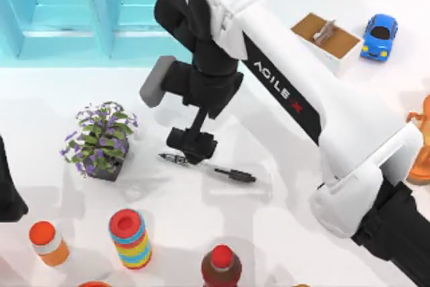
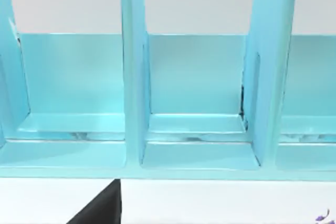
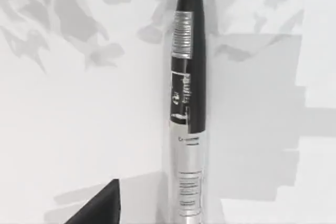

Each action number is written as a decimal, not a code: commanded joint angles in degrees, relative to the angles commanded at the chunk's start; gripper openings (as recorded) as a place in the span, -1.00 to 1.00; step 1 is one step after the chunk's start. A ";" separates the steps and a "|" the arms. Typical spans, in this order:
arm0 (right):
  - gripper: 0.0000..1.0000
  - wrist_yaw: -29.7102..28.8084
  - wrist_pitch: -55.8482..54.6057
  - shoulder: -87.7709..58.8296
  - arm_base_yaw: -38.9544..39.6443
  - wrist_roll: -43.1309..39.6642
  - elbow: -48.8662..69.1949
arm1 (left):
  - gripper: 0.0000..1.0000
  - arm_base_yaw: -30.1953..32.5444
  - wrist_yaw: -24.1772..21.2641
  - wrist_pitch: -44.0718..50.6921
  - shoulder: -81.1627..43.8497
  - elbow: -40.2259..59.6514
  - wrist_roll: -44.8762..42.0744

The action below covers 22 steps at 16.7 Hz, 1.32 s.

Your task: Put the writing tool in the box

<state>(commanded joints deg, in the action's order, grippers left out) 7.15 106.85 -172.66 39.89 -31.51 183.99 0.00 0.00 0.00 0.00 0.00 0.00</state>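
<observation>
The right gripper [image 1: 193,144] is hovering directly over the marker pen [image 1: 222,171] lying flat on the white table [image 1: 282,233]; I cannot tell its finger state. The box [image 1: 327,39] is sitting far right, beside a blue toy car [image 1: 379,36].

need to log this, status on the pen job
Right gripper over the pen, which lies flat on table. Left arm parked at table's left edge. Box far right, toy car beside it.

The slim black-and-white pen [image 1: 222,171] lies flat mid-table, well apart from the brown-lined white box [image 1: 327,38].
</observation>
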 joint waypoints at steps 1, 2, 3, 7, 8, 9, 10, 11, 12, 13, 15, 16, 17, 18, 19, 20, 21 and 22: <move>1.00 -0.03 1.25 -3.00 0.13 0.17 4.38 | 1.00 0.00 0.00 0.00 0.00 0.00 0.00; 1.00 -0.07 2.48 -5.98 0.26 0.34 8.72 | 1.00 0.00 0.00 0.00 0.00 0.00 0.00; 1.00 -0.10 3.59 -8.79 0.38 0.51 12.75 | 1.00 0.00 0.00 0.00 0.00 0.00 0.00; 1.00 -0.18 6.08 -16.77 0.93 1.01 23.20 | 1.00 0.00 0.00 0.00 0.00 0.00 0.00; 1.00 -0.18 6.27 -17.72 1.02 1.09 24.29 | 1.00 0.00 0.00 0.00 0.00 0.00 0.00; 1.00 -0.18 6.35 -18.15 1.07 1.13 24.79 | 1.00 0.00 0.00 0.00 0.00 0.00 0.00; 1.00 -0.18 6.35 -18.16 1.07 1.14 24.79 | 1.00 0.00 0.00 0.00 0.00 0.00 0.00; 1.00 -0.18 6.35 -18.16 1.07 1.14 24.79 | 1.00 0.00 0.00 0.00 0.00 0.00 0.00; 1.00 -0.18 6.35 -18.16 1.07 1.14 24.79 | 1.00 0.00 0.00 0.00 0.00 0.00 0.00; 1.00 -0.18 6.35 -18.16 1.07 1.14 24.79 | 1.00 0.00 0.00 0.00 0.00 0.00 0.00; 0.70 -0.18 6.35 -18.16 1.07 1.14 24.79 | 1.00 0.00 0.00 0.00 0.00 0.00 0.00; 0.55 -0.18 6.35 -18.16 1.07 1.14 24.79 | 1.00 0.00 0.00 0.00 0.00 0.00 0.00; 0.40 -0.18 6.35 -18.16 1.07 1.14 24.79 | 1.00 0.00 0.00 0.00 0.00 0.00 0.00; 0.25 -0.18 6.35 -18.16 1.07 1.14 24.79 | 1.00 0.00 0.00 0.00 0.00 0.00 0.00; 0.10 -0.18 6.35 -18.16 1.07 1.14 24.79 | 1.00 0.00 0.00 0.00 0.00 0.00 0.00; -0.06 -0.18 6.35 -18.16 1.07 1.14 24.79 | 1.00 0.00 0.00 0.00 0.00 0.00 0.00; -0.21 -0.18 6.35 -18.16 1.07 1.14 24.79 | 1.00 0.00 0.00 0.00 0.00 0.00 0.00; -0.36 -0.18 6.35 -18.16 1.07 1.14 24.79 | 1.00 0.00 0.00 0.00 0.00 0.00 0.00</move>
<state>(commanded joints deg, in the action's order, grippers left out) 6.97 113.20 -190.82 40.96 -30.37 208.78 0.00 0.00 0.00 0.00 0.00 0.00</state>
